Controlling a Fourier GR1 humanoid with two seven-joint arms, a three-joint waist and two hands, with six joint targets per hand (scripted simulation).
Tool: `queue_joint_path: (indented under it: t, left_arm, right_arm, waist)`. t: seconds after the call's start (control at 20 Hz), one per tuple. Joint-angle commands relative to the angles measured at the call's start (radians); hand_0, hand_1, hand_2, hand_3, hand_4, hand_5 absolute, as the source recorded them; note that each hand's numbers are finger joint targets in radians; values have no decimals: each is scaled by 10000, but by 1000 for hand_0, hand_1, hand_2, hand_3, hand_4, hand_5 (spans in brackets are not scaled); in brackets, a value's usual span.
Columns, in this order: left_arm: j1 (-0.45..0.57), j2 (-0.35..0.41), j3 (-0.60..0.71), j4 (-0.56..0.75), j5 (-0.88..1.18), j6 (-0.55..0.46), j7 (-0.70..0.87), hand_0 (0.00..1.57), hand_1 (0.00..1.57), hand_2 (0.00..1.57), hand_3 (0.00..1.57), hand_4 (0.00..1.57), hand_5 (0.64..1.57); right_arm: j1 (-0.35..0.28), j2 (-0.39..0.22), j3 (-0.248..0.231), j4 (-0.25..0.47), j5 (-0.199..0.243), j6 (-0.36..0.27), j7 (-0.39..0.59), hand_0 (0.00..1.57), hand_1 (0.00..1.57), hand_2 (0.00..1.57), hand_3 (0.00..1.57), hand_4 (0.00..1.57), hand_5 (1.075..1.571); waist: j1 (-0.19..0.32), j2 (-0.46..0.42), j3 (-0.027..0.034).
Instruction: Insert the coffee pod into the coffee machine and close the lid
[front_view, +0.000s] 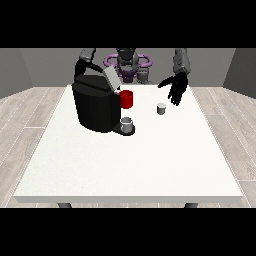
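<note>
risk: my hand at the view's right (176, 89) hangs above the coffee pod (161, 108), not touching it; a careless reach could tip the pod or knock it away. its fingers are spread, straight, holding nothing. the pod sits on the white table (125, 165), apart from the coffee machine (95, 105), whose lid (112, 79) stands up. my other hand is hidden behind the machine, can't tell its fingers.

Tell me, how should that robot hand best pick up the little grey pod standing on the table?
The coffee pod is a small cup standing upright, apart from the coffee machine and its red pod holder. Probably best to pinch its side walls, coming down from above and from the view's right, where the robot hand hovers open beside it. Nothing blocks that side of the table.
</note>
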Motion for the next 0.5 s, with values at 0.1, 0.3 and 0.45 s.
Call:
queue_joint_path:
  t: [0.1, 0.3, 0.45]
  left_arm:
    - [-1264, -181, -340, 1374, -930, 52, 199, 0, 0, 0, 0, 0, 1571]
    - [-1278, -154, -311, 2645, -1594, 623, -790, 0, 0, 291, 0, 0, 1571]
    - [-1567, -733, -573, 2454, -2129, 1709, -869, 488, 488, 724, 486, 0, 1571]
  right_arm:
    - [-700, 53, -46, 460, 337, -248, 564, 0, 0, 0, 0, 0, 1571]
    - [-202, 286, 437, 413, 283, -441, 447, 0, 0, 0, 0, 0, 1571]
    - [-1149, 161, -338, 931, -332, -69, 602, 0, 0, 0, 0, 0, 1571]
  waist:
    - [12, 254, 3]
    - [31, 319, 2]
    - [171, 808, 3]
